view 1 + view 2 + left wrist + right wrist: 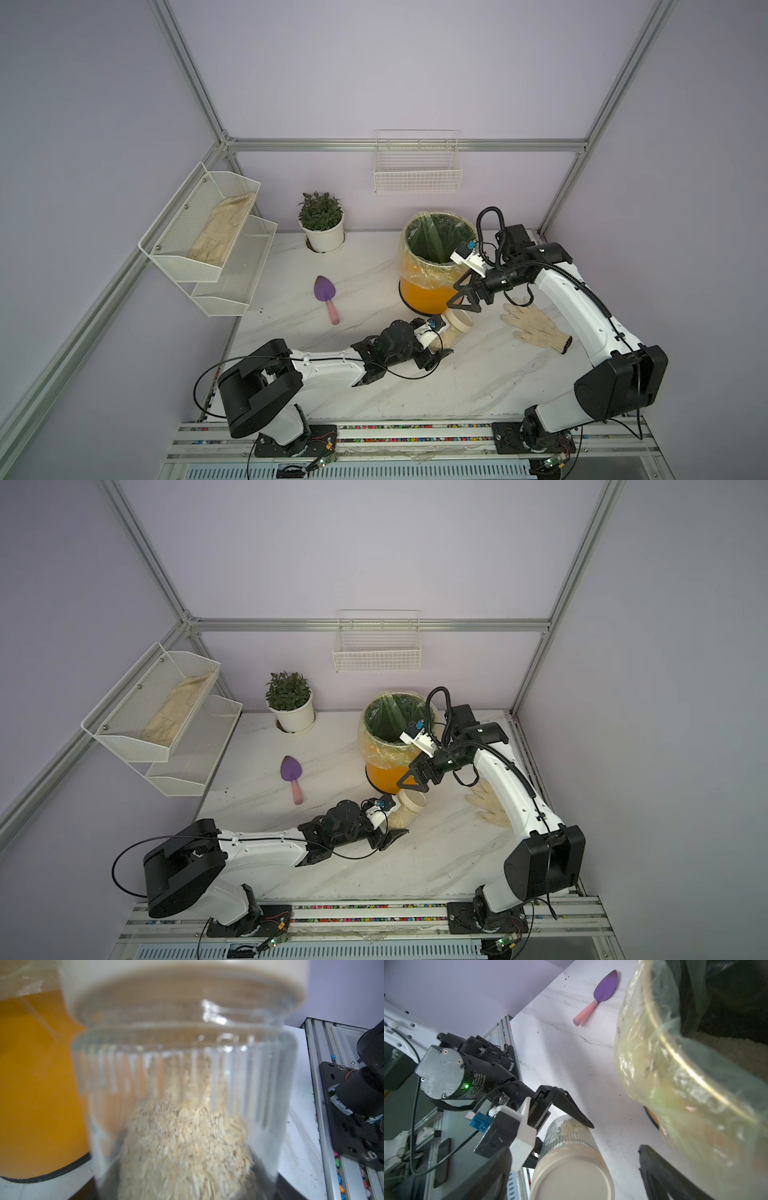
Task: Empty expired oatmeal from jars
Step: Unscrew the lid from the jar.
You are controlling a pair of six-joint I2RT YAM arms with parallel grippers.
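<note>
My left gripper (pixel 442 338) is shut on the clear jar (pixel 449 334), holding it tilted just off the table, in front of the orange bin (pixel 428 293). The beige lid (pixel 460 322) is on and faces up and to the right. Pale oatmeal (pixel 185 1136) fills the lower part of the jar (pixel 182 1059). My right gripper (pixel 453 296) hangs open just above the lid, touching nothing. In the right wrist view the lid (pixel 571 1176) sits between its two dark fingers (pixel 654 1167), and a left finger (pixel 571 1107) presses on the jar wall. Both top views show the same, jar (pixel 404 814) included.
The bin has a translucent green plastic liner. A purple trowel (pixel 326 297) lies to the left, a potted plant (pixel 323 237) behind it. A work glove (pixel 536 326) lies under my right arm. A wire rack (pixel 208 241) and a wall basket (pixel 417 166) are mounted higher.
</note>
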